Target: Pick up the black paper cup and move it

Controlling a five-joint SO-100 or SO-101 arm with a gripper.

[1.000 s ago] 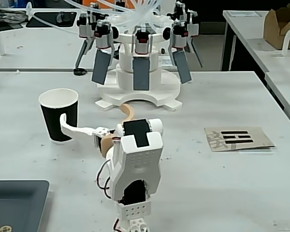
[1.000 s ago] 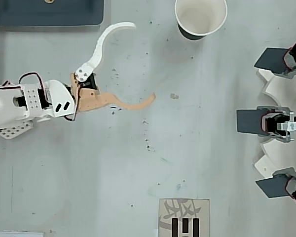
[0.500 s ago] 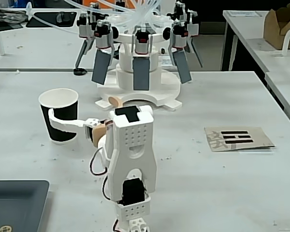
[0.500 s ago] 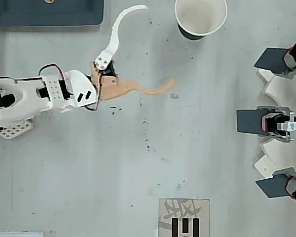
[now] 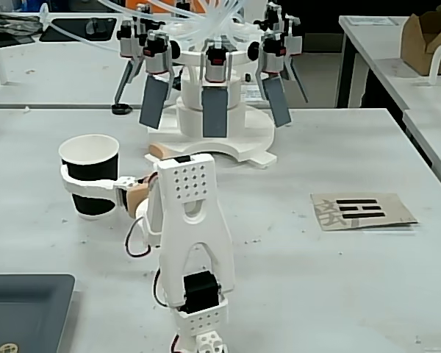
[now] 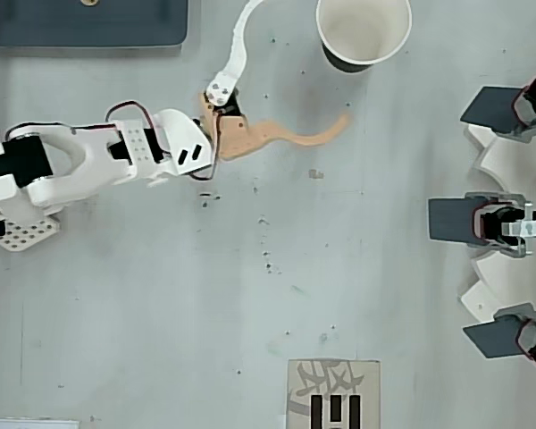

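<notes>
Black paper cup point(image 6: 363, 32) upright near the top edge of the grey table point(image 6: 161, 340) in the overhead view, mouth open and white inside. Gripper point(image 6: 299, 61) spread wide just short of it, white curved finger point(image 6: 235, 46) running off the top edge, tan finger point(image 6: 314, 137) reaching just below the cup. Dark tray point(image 6: 89, 27) at the top-left corner.

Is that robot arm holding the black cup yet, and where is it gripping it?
No, nothing is held. The end effector is wide open, its white finger and tan finger reaching toward the black paper cup, which stands on the table untouched in the overhead view.
</notes>
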